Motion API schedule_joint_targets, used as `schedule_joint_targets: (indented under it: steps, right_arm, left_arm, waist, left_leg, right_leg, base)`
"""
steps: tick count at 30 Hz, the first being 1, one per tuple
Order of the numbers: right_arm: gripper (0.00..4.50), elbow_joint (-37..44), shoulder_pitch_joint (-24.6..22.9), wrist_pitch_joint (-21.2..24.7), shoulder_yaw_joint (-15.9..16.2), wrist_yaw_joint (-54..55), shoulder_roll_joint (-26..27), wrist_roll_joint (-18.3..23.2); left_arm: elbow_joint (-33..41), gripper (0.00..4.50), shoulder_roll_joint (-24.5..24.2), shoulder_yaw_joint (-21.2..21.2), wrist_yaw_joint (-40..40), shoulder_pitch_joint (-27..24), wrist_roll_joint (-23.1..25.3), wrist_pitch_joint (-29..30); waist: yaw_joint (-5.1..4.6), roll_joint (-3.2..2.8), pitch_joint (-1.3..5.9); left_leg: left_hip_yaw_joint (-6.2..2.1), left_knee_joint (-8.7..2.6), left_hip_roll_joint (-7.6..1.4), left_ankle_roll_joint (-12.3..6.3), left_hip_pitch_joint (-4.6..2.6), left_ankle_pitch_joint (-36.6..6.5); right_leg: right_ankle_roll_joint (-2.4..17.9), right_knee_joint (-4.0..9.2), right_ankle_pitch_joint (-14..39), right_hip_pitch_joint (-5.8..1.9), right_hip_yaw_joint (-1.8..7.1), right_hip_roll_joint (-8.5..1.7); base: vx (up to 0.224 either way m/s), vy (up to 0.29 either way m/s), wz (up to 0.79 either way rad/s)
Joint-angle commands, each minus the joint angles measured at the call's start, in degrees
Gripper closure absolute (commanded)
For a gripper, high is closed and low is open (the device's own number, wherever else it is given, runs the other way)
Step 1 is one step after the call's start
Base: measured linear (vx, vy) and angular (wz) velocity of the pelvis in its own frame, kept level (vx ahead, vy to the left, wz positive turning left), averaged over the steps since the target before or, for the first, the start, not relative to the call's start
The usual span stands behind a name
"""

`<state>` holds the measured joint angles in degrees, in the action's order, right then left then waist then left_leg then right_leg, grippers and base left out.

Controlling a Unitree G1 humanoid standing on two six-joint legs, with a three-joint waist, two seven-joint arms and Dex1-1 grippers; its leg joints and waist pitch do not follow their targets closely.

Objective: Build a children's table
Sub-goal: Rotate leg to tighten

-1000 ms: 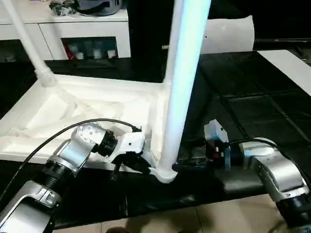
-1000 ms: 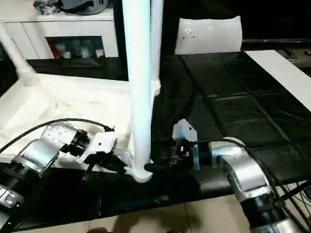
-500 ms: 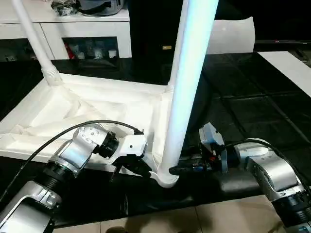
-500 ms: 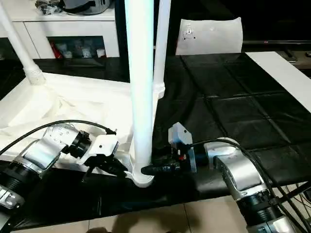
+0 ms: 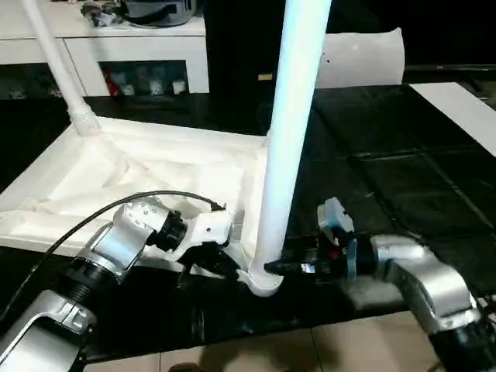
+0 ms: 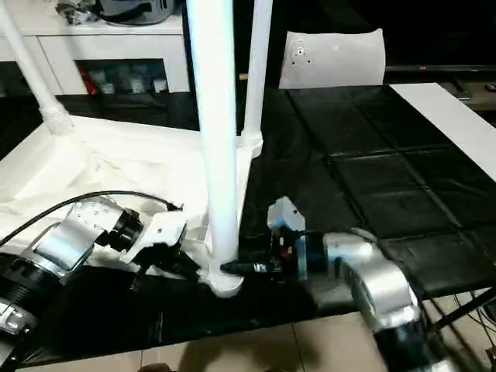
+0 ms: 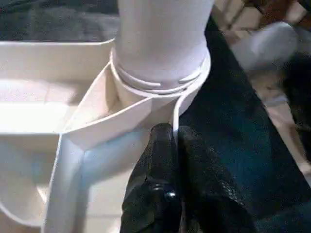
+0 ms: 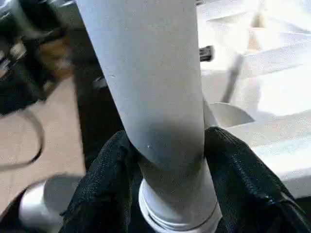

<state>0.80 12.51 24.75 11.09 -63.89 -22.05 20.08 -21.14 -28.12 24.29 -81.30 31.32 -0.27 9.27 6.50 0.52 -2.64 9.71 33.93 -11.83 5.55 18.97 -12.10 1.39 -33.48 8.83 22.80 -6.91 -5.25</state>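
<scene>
The right gripper [image 8: 167, 160] has just closed around the upright leg [image 5: 291, 132] near its corner socket [image 5: 263, 280], ready to seat it, while the shut left gripper [image 7: 167, 141] pinches the tabletop [image 5: 116, 178] rim.

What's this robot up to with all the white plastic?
It is putting together a children's table. The table top lies upside down on a black surface, and three legs stand in its corner sockets. The right gripper is clamped round the base of the nearest leg, just above its socket. The left gripper, fingers shut, pinches the top's thin edge at that same corner, steadying it.
</scene>
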Motion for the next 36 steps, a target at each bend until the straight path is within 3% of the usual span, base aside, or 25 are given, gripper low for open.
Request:
schedule_joint_targets:
  steps: [1,4,5,8,9,13,14,16,18,19,20,22,23,27,29,31,34,35,36]
  right_arm:
    - [2.61,2.3,-1.24,2.06,1.14,6.03,3.46,-0.05]
    - [2.61,2.72,-2.12,3.27,0.72,9.48,5.41,-0.52]
    - [2.61,2.8,-2.58,3.79,0.59,12.03,6.84,-1.14]
    - [2.61,1.06,-2.61,5.45,-0.13,22.92,12.7,-4.39]
    - [2.61,1.06,-2.61,5.45,-0.13,22.92,12.7,-4.39]
    - [2.62,-4.75,1.17,6.83,-2.96,37.48,21.01,-7.72]
    - [2.62,-7.65,3.15,6.44,-4.69,43.4,24.25,-8.7]
    - [2.62,-11.8,6.2,5.52,-7.42,50.53,28.14,-9.13]
    - [2.62,-13.9,8.09,4.89,-8.39,53.73,29.71,-9.73]
    - [2.62,-14.5,8.68,4.66,-8.57,54.63,30.09,-10.0]
    - [2.62,-15.1,9.37,4.19,-9.66,56.63,31.33,-10.5]
    - [2.62,-14.94,9.59,2.83,-10.4,57.3,32.01,-10.38]
    - [2.27,-14.38,9.46,1.58,-10.41,57.3,31.97,-10.78]
    - [1.82,-13.33,8.76,-0.17,-11.11,57.77,32.1,-11.78]
    - [1.57,-12.38,8.14,-1.49,-10.64,57.75,31.26,-12.19]
    - [1.49,-10.81,7.26,-2.04,-10.61,57.11,30.57,-11.63]
    - [1.25,-4.73,3.41,-2.86,-9.88,53.62,27.83,-11.48]
    - [1.14,-1.78,1.36,-2.63,-9.11,51.83,25.89,-11.79]
    - [1.05,-0.99,0.78,-2.56,-8.9,51.35,25.32,-11.9]
  left_arm:
    - [1.78,4.5,3.69,-1.57,6.53,-0.06,-0.86,3.75]
    - [1.91,4.5,4.87,-2.49,9.2,-0.23,-0.79,5.55]
    - [1.77,4.5,5.79,-3.1,11.21,-0.28,-0.58,6.71]
    - [0.98,4.5,10.07,-5.57,21.02,0.14,0.97,12.1]
    - [0.98,4.5,10.07,-5.57,21.02,0.14,0.97,12.1]
    - [-1.8,4.5,16.39,-9.57,33.18,3.13,1.52,16.94]
    - [-3.3,4.5,18.52,-10.89,37.56,4.53,1.7,17.4]
    - [-5.29,4.5,21.07,-12.43,43.01,6.41,2.05,16.77]
    - [-6.15,4.5,22.28,-12.57,44.35,7.42,2.26,16.35]
    - [-6.51,4.5,22.52,-12.46,44.69,7.76,2.46,15.61]
    - [-6.89,4.5,22.82,-12.25,44.65,8.22,3.24,14.9]
    - [-7.16,4.5,22.56,-11.55,43.21,8.4,3.58,14.13]
    - [-7.23,4.5,21.64,-10.5,41.5,8.27,4.11,12.97]
    - [-7.7,4.5,20.1,-9.56,38.87,7.95,4.13,10.52]
    - [-7.84,4.5,19.28,-9.17,37.62,7.7,3.8,9.53]
    - [-7.95,4.5,18.32,-8.55,35.53,7.41,3.56,7.57]
    - [-9.47,4.5,16.02,-7.95,31.81,7.09,3.73,2.91]
    - [-10.4,4.5,15.02,-7.64,30.23,7.14,3.92,0.12]
    - [-10.65,4.5,14.74,-7.54,29.86,7.17,4.02,-0.63]
  waist:
    - [-0.41,-0.03,3.2]
    - [-0.85,-0.24,3.08]
    - [-1.12,-0.7,3.05]
    - [-2.15,-0.42,3.07]
    - [-2.34,-0.5,2.99]
    - [-4.07,-0.58,3.02]
    - [-4.72,-0.44,3.1]
    - [-5.12,-0.58,3.37]
    - [-5.61,-0.52,3.41]
    - [-5.62,-0.63,3.61]
    - [-5.65,-0.78,3.78]
    - [-5.49,-0.63,4.07]
    - [-5.27,-0.78,4.16]
    - [-4.93,-1.06,4.63]
    - [-4.68,-0.91,4.62]
    - [-4.18,-1.03,4.39]
    - [-3.68,-1.16,4.08]
    - [-3.22,-1.23,3.85]
    - [-3.22,-1.23,3.85]
  left_leg:
    - [-0.2,-4.34,-1.22,-0.58,0.09,-11.97]
    - [-0.38,-4.28,-0.85,-0.33,0.18,-13.36]
    - [-0.48,-4.29,-0.83,-0.28,0.09,-14.09]
    - [-0.68,-4.43,-0.84,-0.02,0.54,-14.63]
    - [-0.68,-4.42,-0.8,0.16,0.46,-14.95]
    - [-0.82,-3.96,-0.24,-0.17,0.44,-16.5]
    - [-0.82,-3.84,-0.07,-0.28,0.76,-16.11]
    - [-1.1,-3.83,-0.04,-0.22,1.04,-15.45]
    - [-1.02,-3.87,-0.05,-0.67,1.01,-15.02]
    - [-0.97,-3.91,-0.14,-1.1,0.91,-14.12]
    - [-0.97,-4.06,-0.47,-1.53,1.31,-11.81]
    - [-0.61,-3.86,-0.48,-2.17,1.15,-8.94]
    - [-0.62,-3.85,-0.61,-2.59,1.34,-6.76]
    - [-0.5,-3.47,-0.76,-4.71,1.54,0.22]
    - [-0.36,-3.36,-0.67,-5.54,1.61,1.16]
    - [-0.14,-3.44,-0.8,-5.57,1.33,-0.57]
    - [-0.01,-3.71,-1.02,-4.29,1.08,-3.74]
    - [0.01,-3.87,-0.97,-3.96,1.11,-4.84]
    - [0.01,-3.87,-0.97,-3.96,1.11,-4.84]
  right_leg:
    - [5.02,4.97,27.16,-2.81,2.99,-3.56]
    - [2.56,5.79,31.58,-2.73,2.47,-3.43]
    - [2.14,5.98,32.15,-2.6,2.36,-3.39]
    - [1.61,6.02,31.9,-2.84,2.03,-3.32]
    - [1.51,6.18,32.43,-2.66,1.95,-3.27]
    - [0.81,6.83,34.47,-2.38,1.35,-3.14]
    - [0.59,6.79,34.38,-2.49,1.31,-3.14]
    - [0.37,6.72,33.55,-2.83,1.18,-3.24]
    - [1.09,6.63,31.55,-2.57,1.39,-3.13]
    - [1.99,6.28,28.87,-2.64,1.72,-3.14]
    - [3.39,5.49,24.27,-2.87,2.2,-3.15]
    - [5.77,4.74,18.3,-2.74,2.66,-3.02]
    - [7.34,4.06,14.33,-3.05,2.85,-3.1]
    - [11.83,2.25,2.03,-3.54,3.17,-3.04]
    - [12.75,2.1,0.16,-3.58,3.24,-2.95]
    - [12.81,2.43,2.27,-3.36,3.29,-3.07]
    - [11.31,2.89,6.99,-3.3,3.4,-3.15]
    - [9.47,3.32,9.31,-3.31,3.46,-3.15]
    - [9.47,3.32,9.31,-3.31,3.46,-3.15]
  base:
    - [0.0,0.0,0.0]
    - [0.0,0.0,0.0]
    - [0.0,0.0,0.0]
    - [0.0,0.0,0.0]
    - [0.0,0.0,0.0]
    - [0.0,0.0,0.0]
    - [0.0,0.0,0.0]
    - [0.0,0.0,0.0]
    - [0.0,0.0,0.0]
    - [0.0,0.0,0.0]
    - [0.0,0.0,0.0]
    - [0.056,-0.014,0.06]
    - [0.058,-0.022,0.06]
    - [0.026,-0.01,0.0]
    - [0.0,0.0,0.0]
    - [0.0,0.0,0.0]
    - [0.0,0.0,0.0]
    - [0.0,0.0,0.0]
    - [0.0,0.0,0.0]
